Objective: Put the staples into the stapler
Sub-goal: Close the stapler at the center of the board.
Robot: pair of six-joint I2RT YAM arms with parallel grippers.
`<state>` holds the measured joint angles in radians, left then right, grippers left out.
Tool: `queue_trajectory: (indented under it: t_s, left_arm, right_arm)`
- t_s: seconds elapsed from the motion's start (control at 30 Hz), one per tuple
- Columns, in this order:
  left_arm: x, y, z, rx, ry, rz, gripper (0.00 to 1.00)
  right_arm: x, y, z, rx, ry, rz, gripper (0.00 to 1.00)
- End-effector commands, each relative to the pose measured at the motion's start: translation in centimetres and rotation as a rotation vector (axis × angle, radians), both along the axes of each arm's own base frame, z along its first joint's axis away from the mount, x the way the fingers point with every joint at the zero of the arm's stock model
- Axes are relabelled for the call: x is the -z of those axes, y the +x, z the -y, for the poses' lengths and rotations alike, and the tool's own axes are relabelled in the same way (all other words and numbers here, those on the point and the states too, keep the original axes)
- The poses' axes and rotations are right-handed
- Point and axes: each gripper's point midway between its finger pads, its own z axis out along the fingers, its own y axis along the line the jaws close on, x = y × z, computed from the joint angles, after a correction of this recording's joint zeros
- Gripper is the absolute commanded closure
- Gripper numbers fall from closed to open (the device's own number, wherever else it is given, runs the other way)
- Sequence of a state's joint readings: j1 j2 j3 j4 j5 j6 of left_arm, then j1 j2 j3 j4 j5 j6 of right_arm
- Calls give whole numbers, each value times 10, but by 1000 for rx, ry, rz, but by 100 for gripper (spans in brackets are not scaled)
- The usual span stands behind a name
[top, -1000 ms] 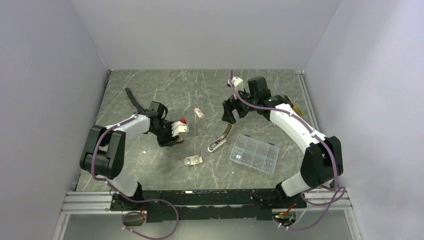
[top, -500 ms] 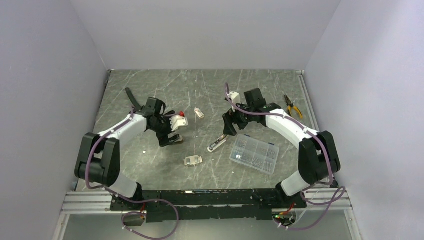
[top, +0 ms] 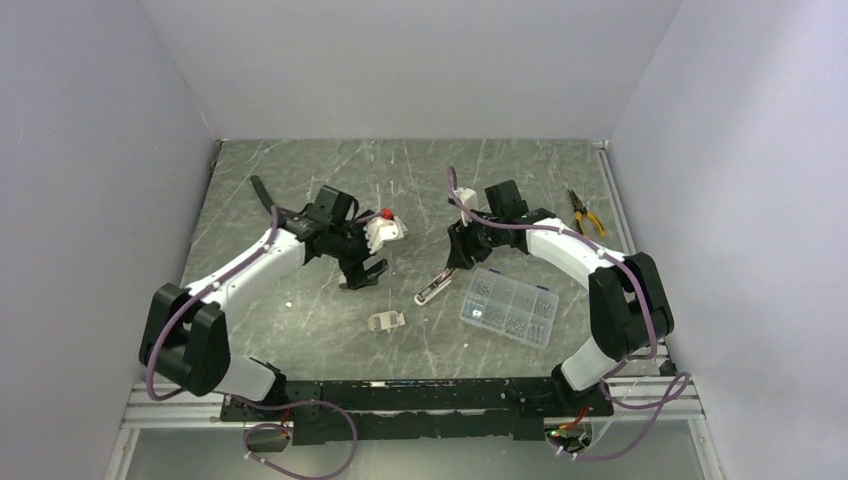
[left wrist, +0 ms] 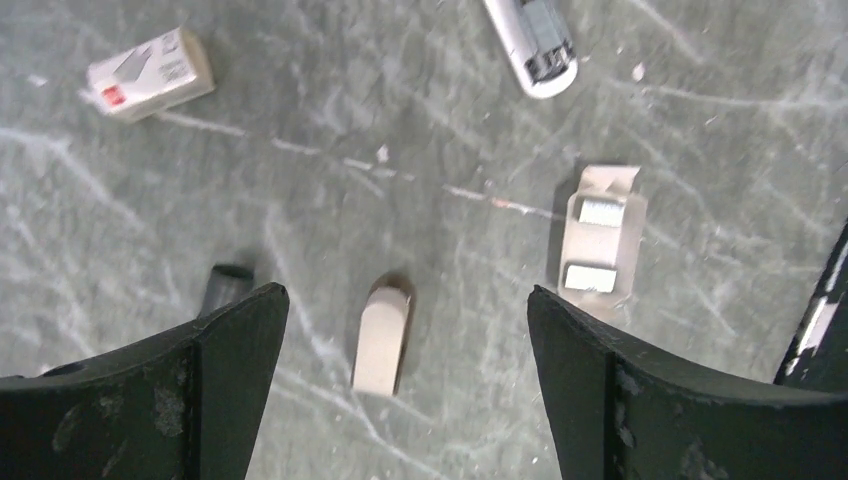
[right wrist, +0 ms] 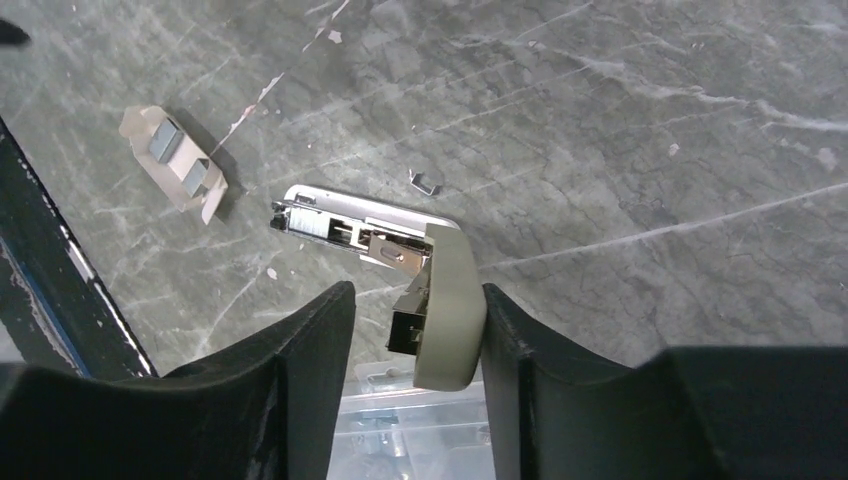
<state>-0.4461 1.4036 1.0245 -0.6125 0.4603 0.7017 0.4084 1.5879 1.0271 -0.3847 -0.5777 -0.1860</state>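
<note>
My left gripper [top: 365, 272] hangs spread wide, pointing down, left of the stapler [top: 437, 284]. My right gripper [right wrist: 420, 300] straddles its raised top arm, one finger touching, the other apart.

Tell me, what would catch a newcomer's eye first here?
The stapler lies hinged open mid-table, its olive arm raised between the fingers of the right gripper. Beside it sits a clear compartment box. The left gripper hangs wide open near a tray of staples.

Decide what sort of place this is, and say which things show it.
Probably a robotics lab test cell: a left arm and right arm bolted to a rail at the table's near edge, plain walls boxing it in, and a stapler and compartment box laid out.
</note>
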Motion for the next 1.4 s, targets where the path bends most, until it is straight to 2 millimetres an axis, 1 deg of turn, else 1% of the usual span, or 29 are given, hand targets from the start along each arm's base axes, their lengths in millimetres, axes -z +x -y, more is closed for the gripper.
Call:
queue_trajectory:
  t_s: [0.0,0.23,0.4,0.57,0.7,0.8,0.87,0.97,1.07,1.23,1.37]
  left_arm:
    - [-3,2,31,4,-57,-54,6]
    - [-1,14,62,-30,-131,-82,6]
    - [10,8,82,-38,-134,-160,6]
    - [22,5,102,-52,-130,-204,6]
    - [29,11,110,-82,-123,-208,6]
    - [35,13,110,-111,-122,-213,6]
    - [39,10,109,-119,-125,-228,6]
    - [44,6,109,-134,-137,-247,6]
    - [50,6,106,-171,-124,-261,6]
    - [50,14,92,-244,-90,-223,6]
    - [45,23,70,-294,-85,-198,6]
  right_arm:
    - [-7,9,-6,17,32,28,51]
    - [-1,15,-1,63,1,27,65]
    - [-4,22,3,112,-13,47,76]
    - [-11,34,10,174,-42,88,79]
    - [-16,44,16,201,-82,119,81]
    - [-23,51,20,215,-106,147,82]
    - [-26,53,21,223,-118,159,83]
    - [-30,55,23,232,-128,174,83]
    - [-31,55,22,235,-148,197,84]
    - [-27,51,16,213,-240,291,87]
    - [-24,45,7,187,-302,353,89]
